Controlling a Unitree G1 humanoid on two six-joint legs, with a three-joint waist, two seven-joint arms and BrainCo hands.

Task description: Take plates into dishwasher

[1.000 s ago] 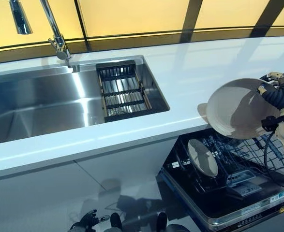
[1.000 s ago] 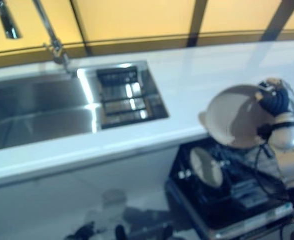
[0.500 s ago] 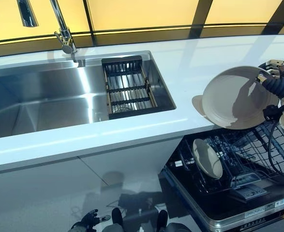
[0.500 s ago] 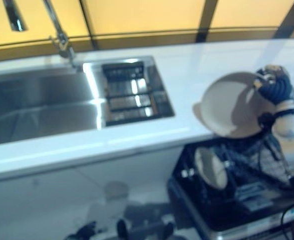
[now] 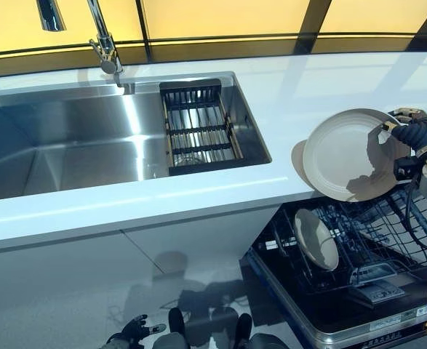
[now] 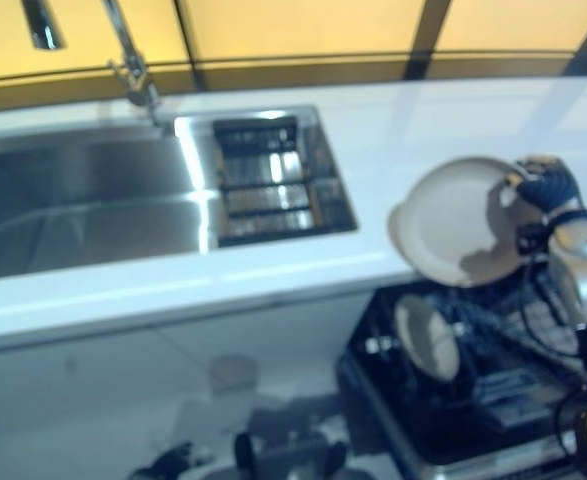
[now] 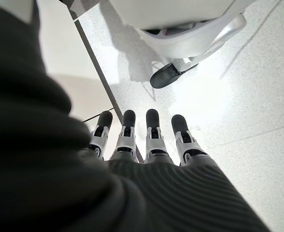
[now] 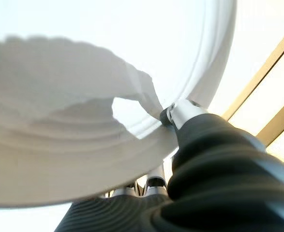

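My right hand [image 5: 411, 138] is shut on the rim of a white plate [image 5: 348, 153]. It holds the plate face up, above the counter's front edge and over the open dishwasher rack [image 5: 388, 233]. The right wrist view shows the thumb over the plate's rim [image 8: 132, 72] and the fingers behind it. A second white plate [image 5: 316, 238] stands upright in the rack's left side. My left hand [image 5: 129, 333] hangs low near the floor, its fingers [image 7: 149, 130] straight and empty.
A steel sink [image 5: 68, 145] with a dark strainer basket [image 5: 198, 131] and a faucet [image 5: 104, 43] is set in the white counter [image 5: 271, 94]. The dishwasher's open door [image 5: 344, 320] juts out low at the right, beside white cabinet fronts [image 5: 89, 283].
The camera has shifted, moving the whole scene right. My right hand has carried the plate slightly left and turned its face more toward me. The left hand has not moved.
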